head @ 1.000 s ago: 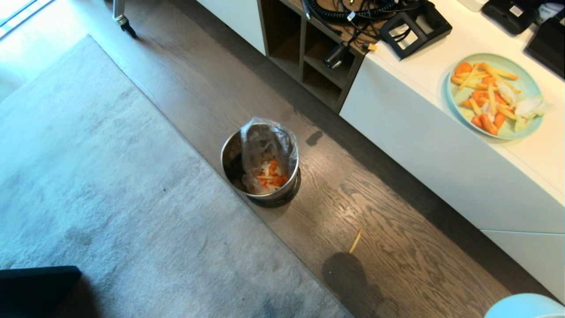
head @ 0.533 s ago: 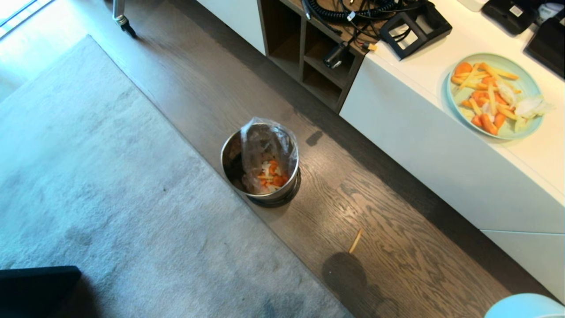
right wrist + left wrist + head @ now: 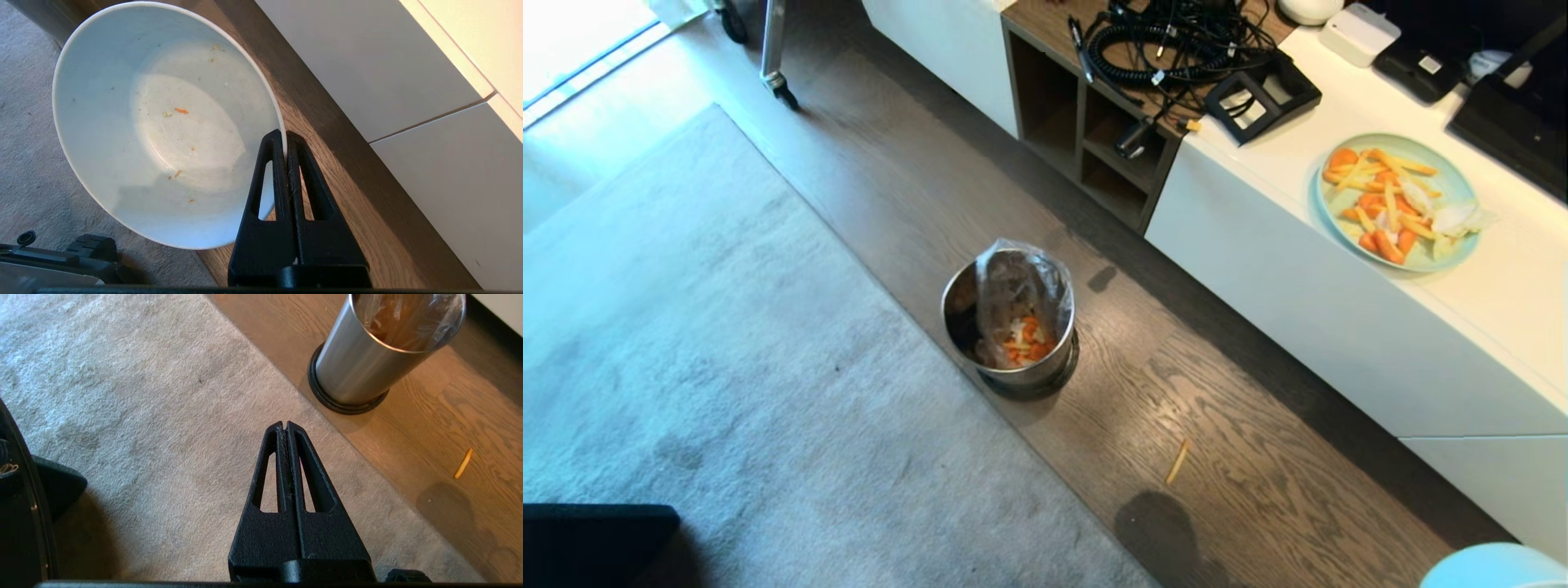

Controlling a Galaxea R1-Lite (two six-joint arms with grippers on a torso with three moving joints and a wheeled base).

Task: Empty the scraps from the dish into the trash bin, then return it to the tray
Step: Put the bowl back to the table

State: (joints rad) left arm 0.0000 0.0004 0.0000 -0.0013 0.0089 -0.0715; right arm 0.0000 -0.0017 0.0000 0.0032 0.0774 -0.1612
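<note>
1. Nearest the robot, the right gripper (image 3: 285, 136) has its black fingers (image 3: 273, 171) pinched tight on the rim of the dish (image 3: 122, 102), a glossy white bowl held out over the edge where rug meets floorboards. Only a few orange and yellow crumbs cling inside it. In the head view just a sliver of the bowl (image 3: 1494, 567) shows at the lower right corner.
2. The left gripper (image 3: 287, 426) hangs empty above the grey rug (image 3: 122, 396), its two fingers pressed together with nothing between them.
3. A single pale-yellow stick (image 3: 1178, 461) lies on the wooden floor (image 3: 1241, 457), between the robot and the bin.
4. Farther out, the trash bin (image 3: 1013, 322) stands upright on the floorboards just beside the rug's edge, its clear liner bag (image 3: 1017, 282) standing above the steel rim. The scraps (image 3: 1025, 339), orange slices and pale pieces, lie at the bottom of the bag.
5. Beyond, on a white cabinet (image 3: 1307, 286), a pale-green plate (image 3: 1392, 202) is heaped with orange and yellow strips, with tangled black cables (image 3: 1168, 37) behind it.
</note>
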